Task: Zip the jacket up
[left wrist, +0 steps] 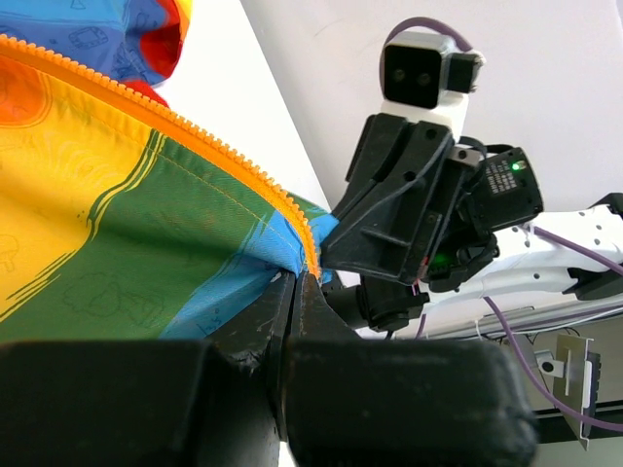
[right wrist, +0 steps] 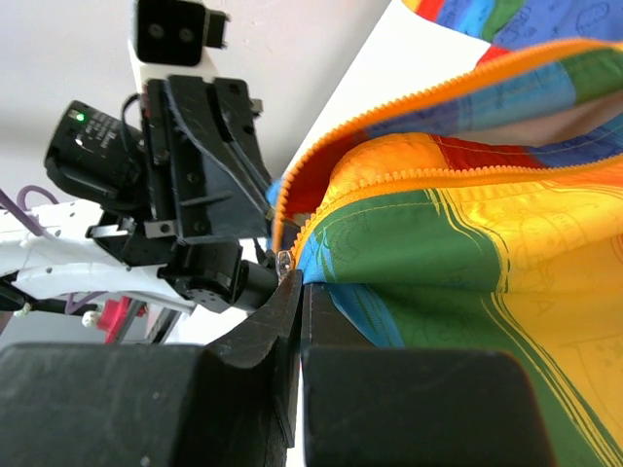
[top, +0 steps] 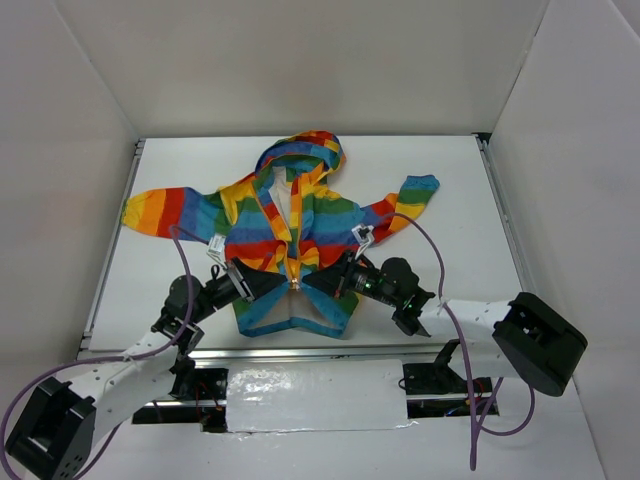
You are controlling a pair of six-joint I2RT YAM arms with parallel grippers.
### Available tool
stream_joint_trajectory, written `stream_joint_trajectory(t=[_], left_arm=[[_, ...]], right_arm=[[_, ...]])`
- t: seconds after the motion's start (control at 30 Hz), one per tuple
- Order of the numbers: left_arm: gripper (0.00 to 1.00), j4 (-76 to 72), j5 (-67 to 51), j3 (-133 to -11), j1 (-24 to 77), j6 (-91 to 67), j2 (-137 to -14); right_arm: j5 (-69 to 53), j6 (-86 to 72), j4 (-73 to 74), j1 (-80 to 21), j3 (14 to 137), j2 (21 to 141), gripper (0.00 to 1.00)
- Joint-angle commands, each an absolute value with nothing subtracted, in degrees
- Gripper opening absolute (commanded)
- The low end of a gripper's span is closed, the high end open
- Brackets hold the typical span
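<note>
A small hooded fabric jacket with horizontal rainbow stripes (top: pixel 315 215) is laid front-up at the centre of the white counter (top: pixel 460 190). Its hood points toward the top of the frame and its sleeves are spread to either side. Its orange front zipper (top: pixel 293 258) is not yet closed: in the right wrist view the two toothed edges are seen parting as they run away from the hem.

Both arms are gathered at the lower centre of the frame, at the foot of the zipper. The left gripper (left wrist: pixel 295 290) is clamped on the hem just where its row of teeth ends, the jaws pressed together on the cloth. The right gripper (right wrist: pixel 297 292) is closed in the same way on the opposite edge. A small silvery metal piece (right wrist: pixel 283 261) sits at its tips; whether this is the slider or its tab cannot be told.

The step in hand is judged to be starting the slider. To do it well, the hem should be kept pinned and taut on the left side. The metal piece should be drawn straight along the teeth toward the hood, with both rows kept level so that no loose fabric is caught.
</note>
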State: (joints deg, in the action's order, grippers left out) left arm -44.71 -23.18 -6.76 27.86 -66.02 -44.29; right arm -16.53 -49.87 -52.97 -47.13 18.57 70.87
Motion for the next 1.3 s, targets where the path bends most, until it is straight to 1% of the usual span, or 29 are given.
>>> stream_joint_trajectory(t=[0.0,1.27], left_arm=[[0.0,-49.04,-23.2,-7.65,28.12,-65.13,-45.0],[0.0,-46.67,-20.48,-7.03,28.12,-65.39,-43.42]], right_arm=[[-16.08,-49.22,-55.37,-47.9,21.53,71.1,0.0],[-14.94,-49.39,-59.41,-48.52,18.72,70.66,0.0]])
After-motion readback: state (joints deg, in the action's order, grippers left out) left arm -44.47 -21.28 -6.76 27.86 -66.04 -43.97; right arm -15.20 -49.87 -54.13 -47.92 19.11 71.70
